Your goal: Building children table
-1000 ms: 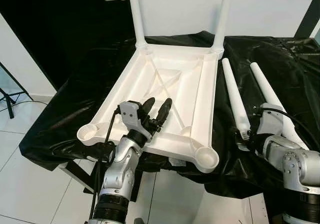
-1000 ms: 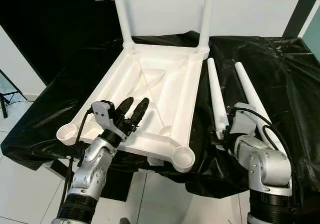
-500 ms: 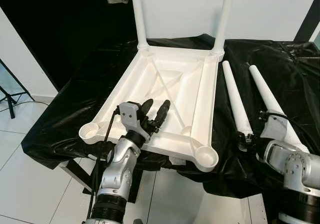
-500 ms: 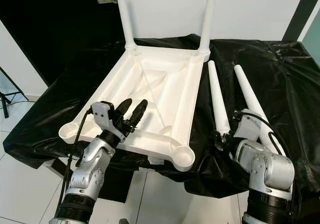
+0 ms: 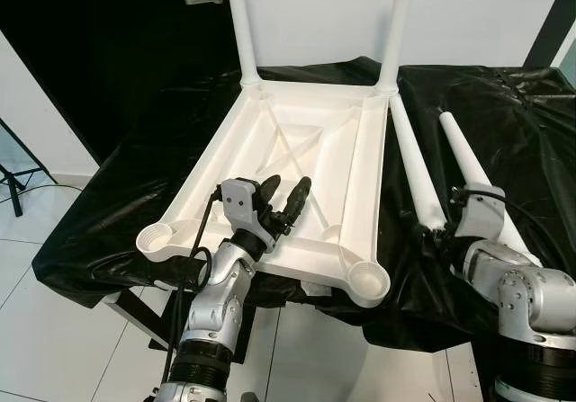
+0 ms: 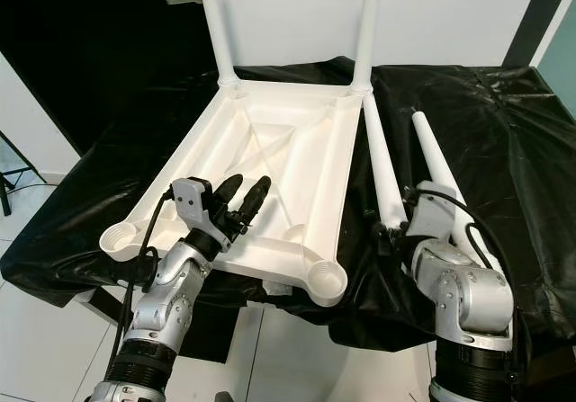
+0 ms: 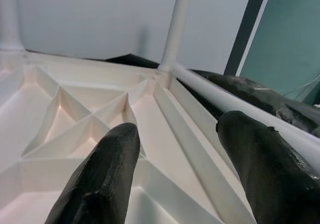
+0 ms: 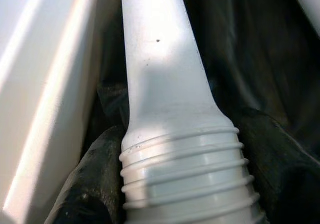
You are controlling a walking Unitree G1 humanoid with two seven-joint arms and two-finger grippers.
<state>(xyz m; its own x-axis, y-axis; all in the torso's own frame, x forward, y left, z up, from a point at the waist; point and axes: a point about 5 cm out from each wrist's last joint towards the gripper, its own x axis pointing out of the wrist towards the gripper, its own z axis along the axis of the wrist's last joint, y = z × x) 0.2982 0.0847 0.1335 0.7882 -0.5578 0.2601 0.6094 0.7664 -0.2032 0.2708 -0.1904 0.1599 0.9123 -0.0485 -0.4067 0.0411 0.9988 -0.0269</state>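
The white tabletop (image 5: 203, 174) lies upside down on a black-draped surface. Two white legs (image 5: 241, 24) (image 5: 399, 24) stand upright in its far corner sockets. Its near sockets (image 5: 158, 237) (image 5: 367, 281) are empty. My left gripper (image 5: 287, 184) hovers open over the ribbed underside near the front edge, with nothing between its fingers (image 7: 107, 174). At the right, my right gripper (image 5: 438, 233) is shut on the threaded end (image 8: 190, 174) of a loose leg (image 5: 414, 164) being lifted beside the tabletop. A second loose leg (image 5: 463, 155) lies just right of it.
The black sheet (image 5: 126, 195) hangs over the support's front edge, above white floor tiles (image 5: 54, 330). A dark doorway (image 5: 108, 51) is at the far left and a white wall (image 5: 315, 15) stands behind. A dark stand (image 5: 13, 164) is at the left edge.
The head view has shifted slightly. My right gripper has started to lift the leg by its threaded end. The left gripper stays open over the tabletop.
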